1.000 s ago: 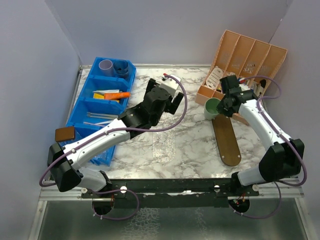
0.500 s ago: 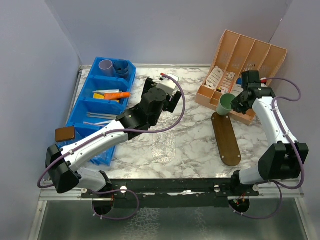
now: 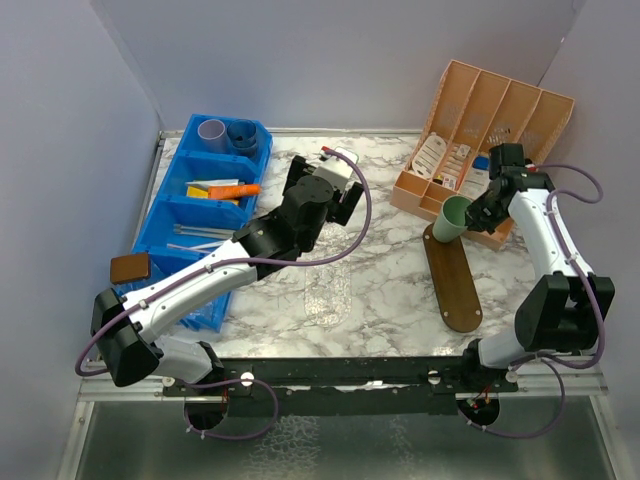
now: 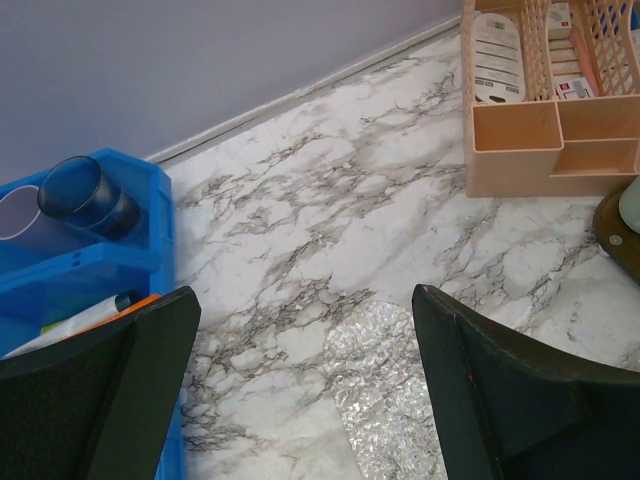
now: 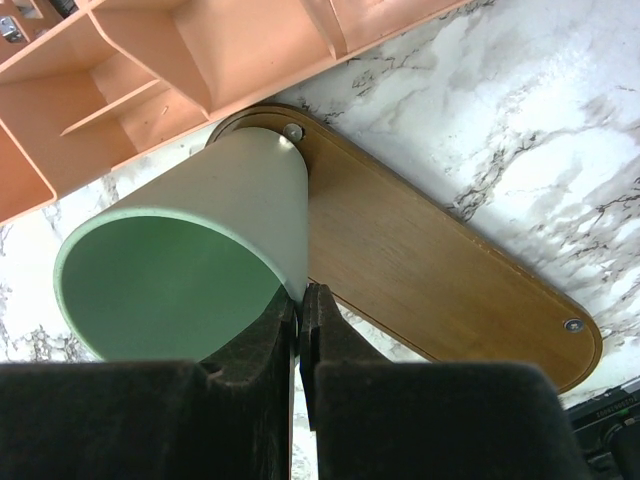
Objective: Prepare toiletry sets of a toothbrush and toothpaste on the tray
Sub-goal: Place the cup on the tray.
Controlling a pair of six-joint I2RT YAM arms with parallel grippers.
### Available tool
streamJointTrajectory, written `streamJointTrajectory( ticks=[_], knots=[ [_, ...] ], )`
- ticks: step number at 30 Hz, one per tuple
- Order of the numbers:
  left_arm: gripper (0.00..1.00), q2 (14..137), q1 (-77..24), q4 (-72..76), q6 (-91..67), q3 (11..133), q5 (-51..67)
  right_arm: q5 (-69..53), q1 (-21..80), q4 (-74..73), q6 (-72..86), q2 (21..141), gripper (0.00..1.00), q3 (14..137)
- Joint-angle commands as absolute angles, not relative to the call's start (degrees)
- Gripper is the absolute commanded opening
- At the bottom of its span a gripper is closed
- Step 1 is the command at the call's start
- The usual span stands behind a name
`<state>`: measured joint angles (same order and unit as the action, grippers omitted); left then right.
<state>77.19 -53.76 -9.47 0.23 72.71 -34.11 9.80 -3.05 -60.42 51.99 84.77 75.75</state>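
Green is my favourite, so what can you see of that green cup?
The mint green cup is smooth, plastic-looking, narrowing toward its base, and looks empty. It is tilted, its base over the end of the brown wooden tray, beside the peach organizer. The right claw pinches its rim; whether the base touches the tray is unclear.

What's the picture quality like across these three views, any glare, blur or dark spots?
Top external view: even, soft light, a crinkly patch glinting on the marble table. Left wrist view: marble sharp, the left end effector dark and underlit. Right wrist view: the mint green cup looms close, the wooden tray crisp, the right end effector nearly black.
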Motion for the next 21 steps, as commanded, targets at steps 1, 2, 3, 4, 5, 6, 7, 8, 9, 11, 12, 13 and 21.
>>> streamJointTrajectory(
  ticks=[1,2,3,4,5,6,7,8,9,11,12,13,21],
  knots=[
    [0.91,77.64,-53.91,-8.03,0.80,72.77,-35.58,7.37,-3.77,-61.86,51.88,86.80,0.01,78.41],
    [0.91,77.61,-53.88,-8.02,0.87,72.75,-35.59,7.27,-3.84,-61.88,51.84,87.07,0.01,78.54],
    [0.91,77.63,-53.88,-8.07,0.94,72.77,-35.67,7.07,-3.91,-61.95,51.77,87.31,0.01,78.76],
    [0.91,77.62,-53.88,-8.06,0.91,72.75,-35.68,7.04,-3.95,-62.08,51.62,87.55,0.01,78.94],
    [0.91,77.61,-53.88,-8.02,0.90,72.77,-35.75,7.03,-3.95,-62.23,51.63,87.85,0.01,79.16],
    [0.91,77.61,-53.88,-8.04,0.88,72.77,-35.72,7.15,-4.03,-62.29,51.60,88.02,0.01,79.37],
    [0.91,77.67,-53.90,-8.08,0.88,72.77,-35.77,7.34,-4.09,-62.54,51.67,88.25,0.01,79.53],
    [0.91,77.66,-53.92,-8.01,0.92,72.69,-35.77,7.52,-4.13,-62.74,51.70,88.46,0.01,79.78],
    [0.91,77.61,-53.88,-8.04,0.96,72.74,-35.77,7.63,-4.13,-62.92,51.64,88.50,0.01,79.87],
    [0.91,77.65,-53.90,-8.07,0.92,72.71,-35.77,7.91,-4.22,-63.24,51.49,88.53,0.01,79.99],
    [0.91,77.65,-53.93,-8.02,0.91,72.77,-35.77,8.13,-4.22,-63.50,51.44,88.48,0.01,80.07],
    [0.91,77.68,-53.90,-8.02,0.89,72.76,-35.71,8.43,-4.22,-63.77,51.43,88.38,0.01,80.04],
    [0.91,77.65,-53.88,-8.02,0.87,72.73,-35.42,7.93,-4.22,-63.12,50.78,88.53,0.02,79.10]
  ],
)
